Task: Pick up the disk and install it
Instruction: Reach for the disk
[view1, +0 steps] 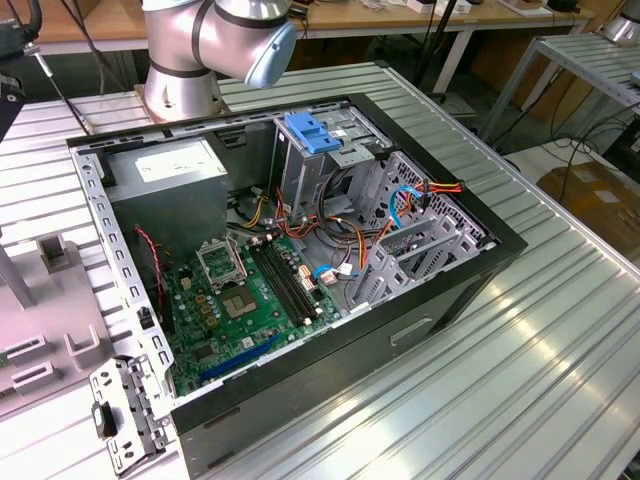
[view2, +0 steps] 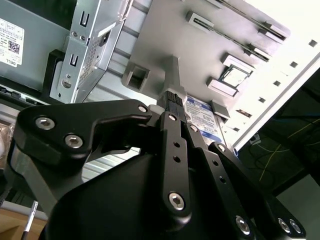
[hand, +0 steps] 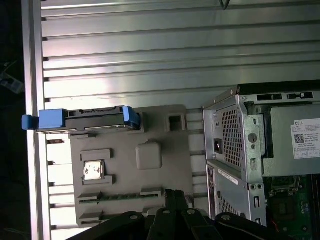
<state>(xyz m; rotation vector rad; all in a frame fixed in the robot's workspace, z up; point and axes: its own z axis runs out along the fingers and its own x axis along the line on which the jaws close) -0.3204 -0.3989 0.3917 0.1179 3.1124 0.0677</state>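
Observation:
The disk (hand: 82, 119), dark grey in a light-blue carrier frame, stands on its edge at one end of a grey holder tray (hand: 150, 130). In the second wrist view the disk (view2: 206, 121) shows a blue and white label just past the fingers. My gripper (hand: 174, 195) hovers above the tray's other side, apart from the disk. Its black fingertips (view2: 172, 98) sit pressed together, shut with nothing between them.
The open computer case (view1: 330, 340) lies on the ribbed aluminium table (view1: 540, 380), with the green motherboard (view1: 240, 300) and a drive cage with a blue latch piece (view1: 308, 132) inside. The case's corner (hand: 235, 145) adjoins the tray. A small chip (hand: 93, 170) rests in the tray.

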